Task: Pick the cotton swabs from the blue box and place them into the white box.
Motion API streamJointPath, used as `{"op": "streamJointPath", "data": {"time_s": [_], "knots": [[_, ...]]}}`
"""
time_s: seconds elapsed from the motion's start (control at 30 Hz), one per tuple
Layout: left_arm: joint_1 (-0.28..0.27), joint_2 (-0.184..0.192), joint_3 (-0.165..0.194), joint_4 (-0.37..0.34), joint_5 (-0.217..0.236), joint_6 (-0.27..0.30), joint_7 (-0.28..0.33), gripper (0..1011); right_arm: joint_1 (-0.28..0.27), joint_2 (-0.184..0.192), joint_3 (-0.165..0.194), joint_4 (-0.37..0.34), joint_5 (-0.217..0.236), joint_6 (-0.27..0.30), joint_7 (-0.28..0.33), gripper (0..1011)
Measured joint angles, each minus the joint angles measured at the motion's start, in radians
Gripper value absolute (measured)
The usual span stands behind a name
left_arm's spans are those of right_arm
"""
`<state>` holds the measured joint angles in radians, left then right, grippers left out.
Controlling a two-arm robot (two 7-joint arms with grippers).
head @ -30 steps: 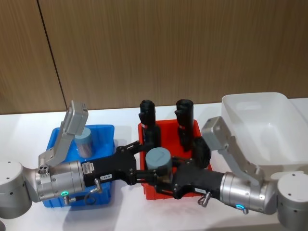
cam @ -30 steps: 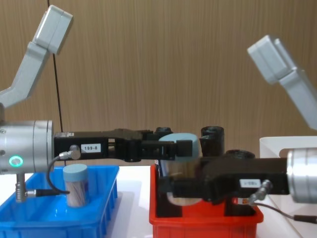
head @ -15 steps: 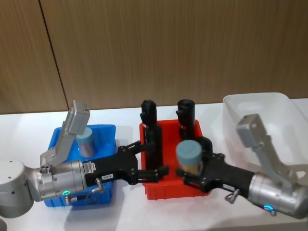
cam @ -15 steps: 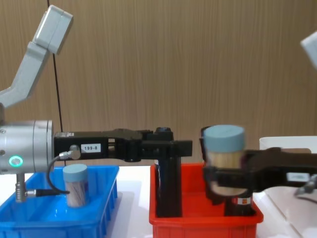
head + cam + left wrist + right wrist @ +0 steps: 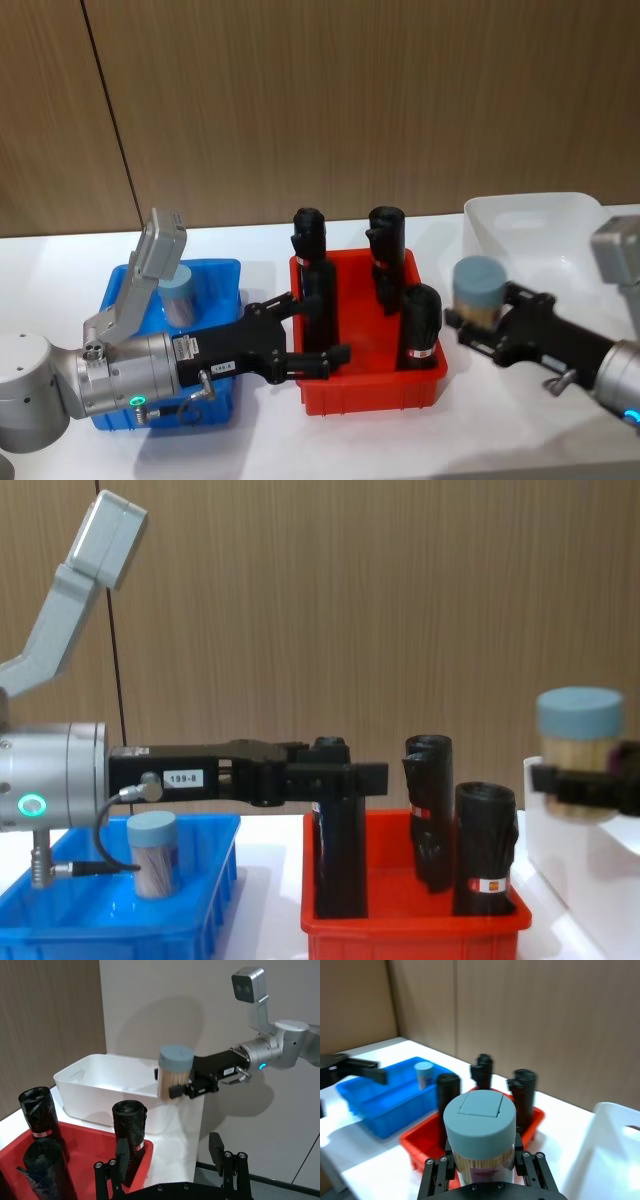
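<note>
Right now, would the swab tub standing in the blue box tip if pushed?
Probably tips: the tub stands upright, taller than wide. Likely light: clear plastic holding thin sticks. Toppled, its round body could roll to the blue box wall.

right gripper (image 5: 482, 1160) clamps tub of cotton swabs (image 5: 480, 1132) upright, pale blue lid (image 5: 479, 1116) on top | red bin (image 5: 422, 1142) behind, four black rolls (image 5: 448, 1091) standing in it | blue box (image 5: 395, 1110) farther back holds second tub (image 5: 423, 1074) | white box (image 5: 605, 1130) beside | white table (image 5: 370, 1165) underneath
</note>
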<state>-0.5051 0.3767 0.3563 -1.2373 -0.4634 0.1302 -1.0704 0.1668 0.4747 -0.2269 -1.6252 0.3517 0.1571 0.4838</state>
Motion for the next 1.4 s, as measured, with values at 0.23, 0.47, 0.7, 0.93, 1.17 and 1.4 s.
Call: {"op": "streamJointPath", "data": {"time_s": [0.23,0.47,0.7,0.93,1.17,1.4], "knots": [[0.0,0.0,0.0,0.0,0.0,0.0,0.0,1004,0.009,0.023,0.029,0.011,0.019,-0.003,-0.062,636],[0.0,0.0,0.0,0.0,0.0,0.0,0.0,1004,0.06,0.018,0.04,0.075,0.005,-0.002,-0.108,636],[0.0,0.0,0.0,0.0,0.0,0.0,0.0,1004,0.131,-0.005,0.038,0.178,-0.027,0.003,-0.132,636],[0.0,0.0,0.0,0.0,0.0,0.0,0.0,1004,0.198,-0.031,0.03,0.288,-0.047,0.009,-0.139,636],[0.0,0.0,0.0,0.0,0.0,0.0,0.0,1004,0.258,-0.054,0.023,0.4,-0.059,0.008,-0.141,636],[0.0,0.0,0.0,0.0,0.0,0.0,0.0,1004,0.296,-0.069,0.021,0.475,-0.066,0.002,-0.141,799]]}}
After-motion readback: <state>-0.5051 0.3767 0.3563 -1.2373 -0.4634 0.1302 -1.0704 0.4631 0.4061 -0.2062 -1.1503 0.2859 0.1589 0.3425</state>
